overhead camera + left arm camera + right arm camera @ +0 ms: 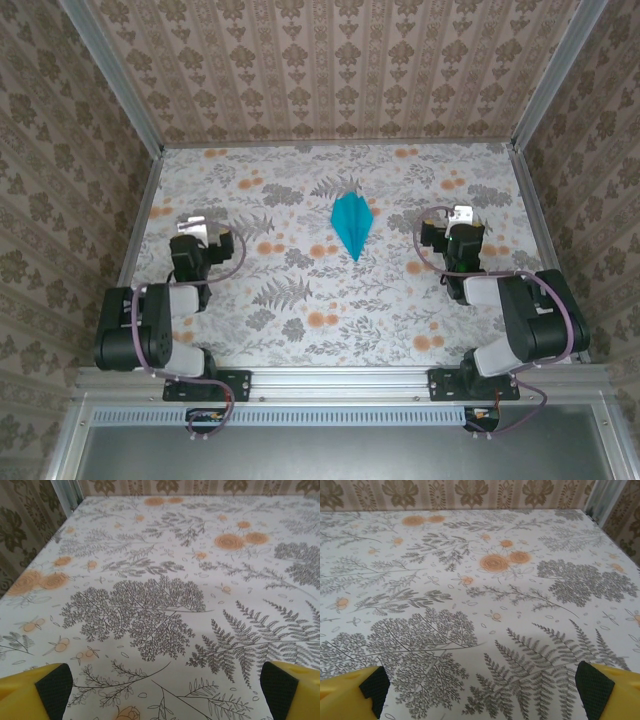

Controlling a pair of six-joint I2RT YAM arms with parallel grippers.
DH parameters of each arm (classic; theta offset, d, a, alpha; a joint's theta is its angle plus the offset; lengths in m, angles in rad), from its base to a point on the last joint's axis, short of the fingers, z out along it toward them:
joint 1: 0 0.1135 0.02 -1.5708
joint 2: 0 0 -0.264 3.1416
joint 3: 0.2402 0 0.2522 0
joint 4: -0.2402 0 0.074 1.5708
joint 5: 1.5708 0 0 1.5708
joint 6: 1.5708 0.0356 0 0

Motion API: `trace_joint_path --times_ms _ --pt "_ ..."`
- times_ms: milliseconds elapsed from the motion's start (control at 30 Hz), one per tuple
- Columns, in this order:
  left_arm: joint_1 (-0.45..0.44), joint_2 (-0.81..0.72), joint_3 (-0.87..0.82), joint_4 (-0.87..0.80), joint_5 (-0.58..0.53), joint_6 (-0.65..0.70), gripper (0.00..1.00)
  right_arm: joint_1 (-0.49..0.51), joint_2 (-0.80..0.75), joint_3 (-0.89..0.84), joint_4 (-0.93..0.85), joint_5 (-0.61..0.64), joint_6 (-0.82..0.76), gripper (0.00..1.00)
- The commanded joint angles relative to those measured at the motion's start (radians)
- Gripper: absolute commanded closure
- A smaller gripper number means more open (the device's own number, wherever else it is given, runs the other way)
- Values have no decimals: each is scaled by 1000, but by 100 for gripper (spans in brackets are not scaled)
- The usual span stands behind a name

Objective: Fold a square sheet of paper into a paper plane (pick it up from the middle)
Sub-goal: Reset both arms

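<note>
Left end effector and right end effector both spread wide, empty; best steer clear of the folded paper plane

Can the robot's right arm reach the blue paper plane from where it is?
Probably yes. The paper plane lies flat on the table, the right hand is open off to its side, and nothing stands between them.
</note>
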Motion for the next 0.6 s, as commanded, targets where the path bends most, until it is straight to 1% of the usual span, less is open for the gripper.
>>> trace_joint_path --times_ms 0,67,167,333,467,567 --pt "2 52 39 88 30 26 0 -10 40 -6 101 -55 -17 0" --pt "-7 74 46 96 27 37 0 -13 34 -10 95 -68 -16 0" --pt "-18 79 80 38 17 51 0 -18 37 5 72 -68 -9 0" --pt "-47 79 87 23 -43 68 0 -38 36 16 48 -89 11 0" --pt "-45 79 90 14 -9 79 0 -39 37 16 47 -89 11 0" --pt "-61 80 87 24 -28 90 0 -39 36 16 47 -90 11 0"
